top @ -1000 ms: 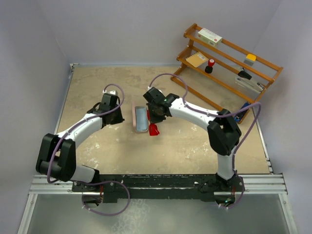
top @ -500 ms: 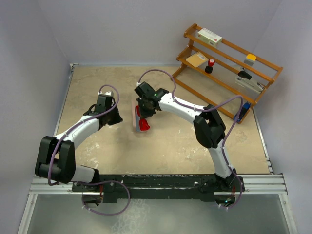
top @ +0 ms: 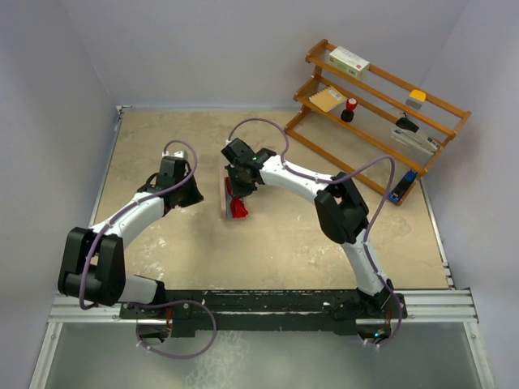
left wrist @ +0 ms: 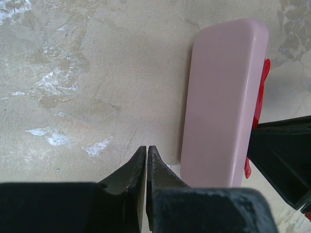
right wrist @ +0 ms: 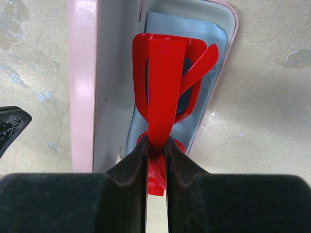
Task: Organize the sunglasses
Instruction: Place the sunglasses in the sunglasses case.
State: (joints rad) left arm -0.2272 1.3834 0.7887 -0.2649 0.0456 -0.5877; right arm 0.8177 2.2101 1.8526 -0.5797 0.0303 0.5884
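The red sunglasses (right wrist: pixel 163 92) are pinched in my right gripper (right wrist: pixel 156 145) and held over the open pink case (right wrist: pixel 82 82), above the light blue cloth (right wrist: pixel 211 39) lying in its white-lined tray. In the top view the sunglasses (top: pixel 238 207) show just below the right gripper (top: pixel 240 188), at the case (top: pixel 225 197). My left gripper (left wrist: pixel 146 151) is shut and empty, just left of the case's raised pink lid (left wrist: pixel 221 97); in the top view the left gripper (top: pixel 193 197) sits beside the case.
A wooden rack (top: pixel 381 113) stands at the back right with a box, a packet, a red-topped thing and other small items. A blue item (top: pixel 400 188) lies by its foot. Grey walls close the back and sides.
My right gripper has carried the sunglasses left, from beside the case's right edge to over the case. My left gripper has shifted slightly.
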